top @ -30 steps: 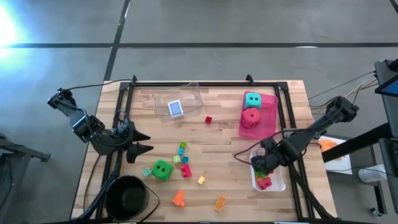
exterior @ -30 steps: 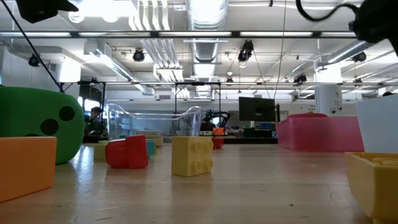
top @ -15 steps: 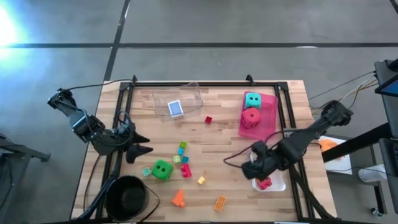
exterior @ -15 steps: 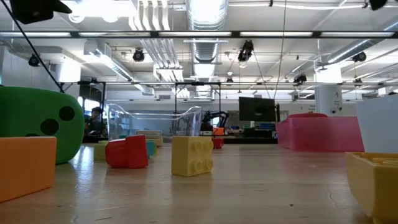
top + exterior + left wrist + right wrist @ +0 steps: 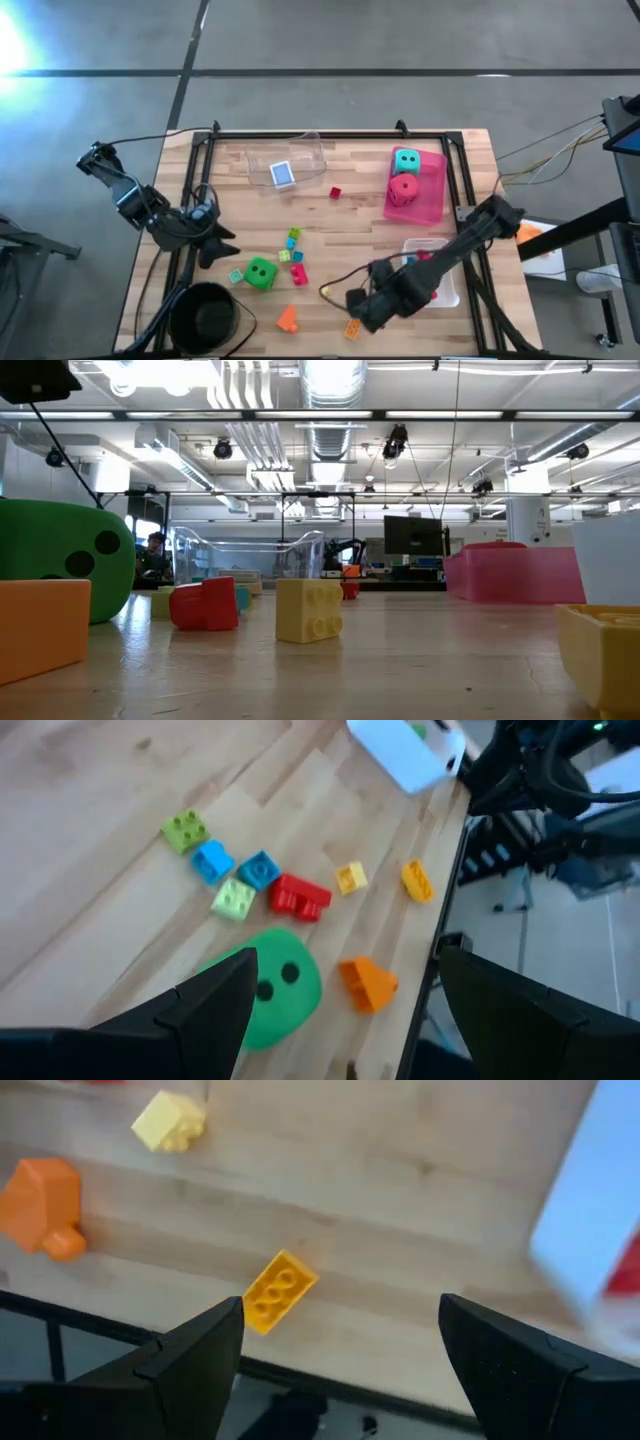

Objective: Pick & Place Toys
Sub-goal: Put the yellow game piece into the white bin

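On wooden table (image 5: 370, 215), scattered bricks (image 5: 293, 250), ceiling lights

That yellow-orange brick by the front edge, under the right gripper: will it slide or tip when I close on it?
The yellow-orange brick looks like hard, smooth plastic, so probably stiff and light, and apt to skid on the wooden table. It lies flat, studs up, so tipping seems unlikely. It sits askew near the table's edge; a nudge from the open right gripper might push it off.
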Controlling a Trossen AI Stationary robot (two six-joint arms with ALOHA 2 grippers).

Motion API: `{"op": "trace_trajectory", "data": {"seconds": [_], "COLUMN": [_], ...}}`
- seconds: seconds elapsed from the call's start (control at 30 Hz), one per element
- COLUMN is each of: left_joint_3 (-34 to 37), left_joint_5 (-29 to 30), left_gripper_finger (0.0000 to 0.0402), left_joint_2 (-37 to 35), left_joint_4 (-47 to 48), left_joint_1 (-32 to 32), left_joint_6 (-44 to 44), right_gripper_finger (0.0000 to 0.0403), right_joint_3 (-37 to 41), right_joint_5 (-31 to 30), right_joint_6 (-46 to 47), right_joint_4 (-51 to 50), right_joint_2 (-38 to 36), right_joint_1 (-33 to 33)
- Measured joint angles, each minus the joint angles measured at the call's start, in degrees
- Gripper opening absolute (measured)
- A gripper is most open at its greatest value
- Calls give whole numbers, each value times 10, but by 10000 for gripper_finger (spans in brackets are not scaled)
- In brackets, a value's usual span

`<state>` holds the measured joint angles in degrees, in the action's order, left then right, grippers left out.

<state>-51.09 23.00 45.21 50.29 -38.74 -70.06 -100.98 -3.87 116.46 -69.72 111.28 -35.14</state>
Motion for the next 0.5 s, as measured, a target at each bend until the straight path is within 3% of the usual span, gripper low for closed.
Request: {"op": "trace_trajectory", "data": {"seconds": [0.5], "left_joint_3": [0], "left_joint_5": [-66], "left_gripper_finger": [316], "left_joint_2": [0], "left_joint_4": [12], "left_joint_1": [0], "left_joint_6": [27], "right_gripper_finger": [326], "right_joint_3": [-182], "right_joint_5": [12], "right_joint_6": [90], "right_joint_4": [-22], "right_joint_2": [199], "right_joint_1": [-11]}}
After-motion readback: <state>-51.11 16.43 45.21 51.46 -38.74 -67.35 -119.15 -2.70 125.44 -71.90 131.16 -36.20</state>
